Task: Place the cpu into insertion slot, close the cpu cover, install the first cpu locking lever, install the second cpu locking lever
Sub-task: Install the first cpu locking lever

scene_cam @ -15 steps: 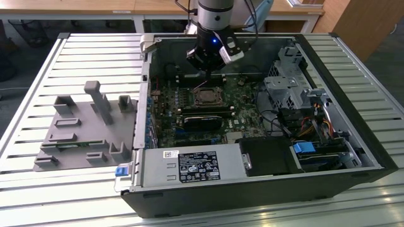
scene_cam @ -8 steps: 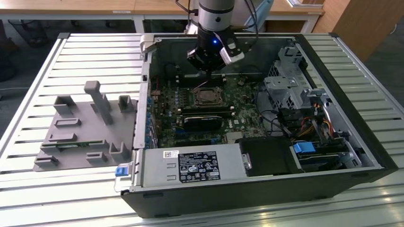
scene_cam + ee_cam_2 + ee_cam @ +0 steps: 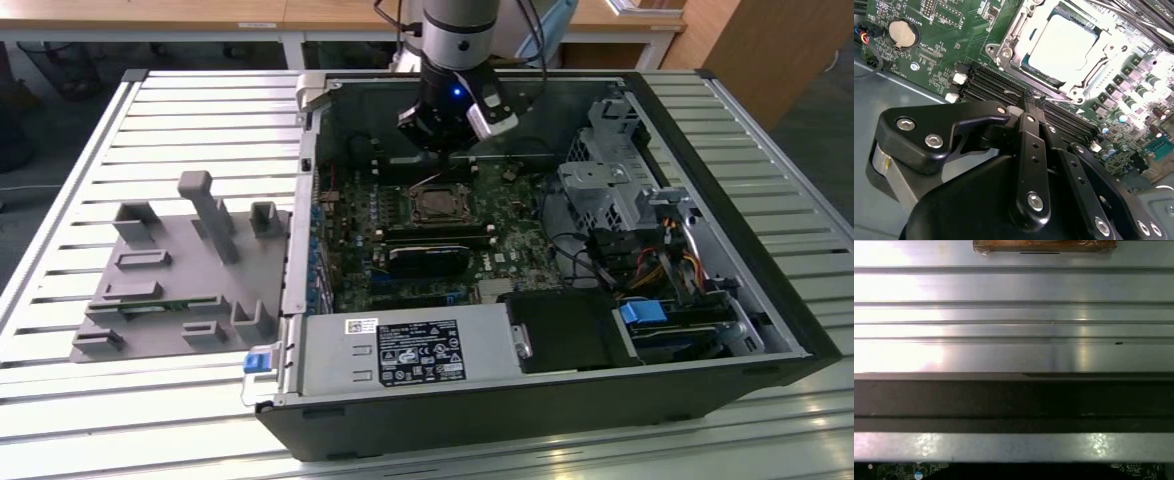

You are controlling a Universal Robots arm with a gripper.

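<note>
While the gripper (image 3: 1033,98) hangs clenched and empty, the cpu (image 3: 1064,46) sits in its slot (image 3: 1026,60). The cover (image 3: 1097,75) lies shut at the gripper's six o'clock in the exterior view.

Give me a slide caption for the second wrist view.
Black gripper poised beside the silvery-beige square cpu seated under its silvery metal cpu cover.

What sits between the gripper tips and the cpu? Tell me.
In the second wrist view, long black memory slots on the green circuit board lie between the gripper and the cpu, along with the socket's metal frame edge.
</note>
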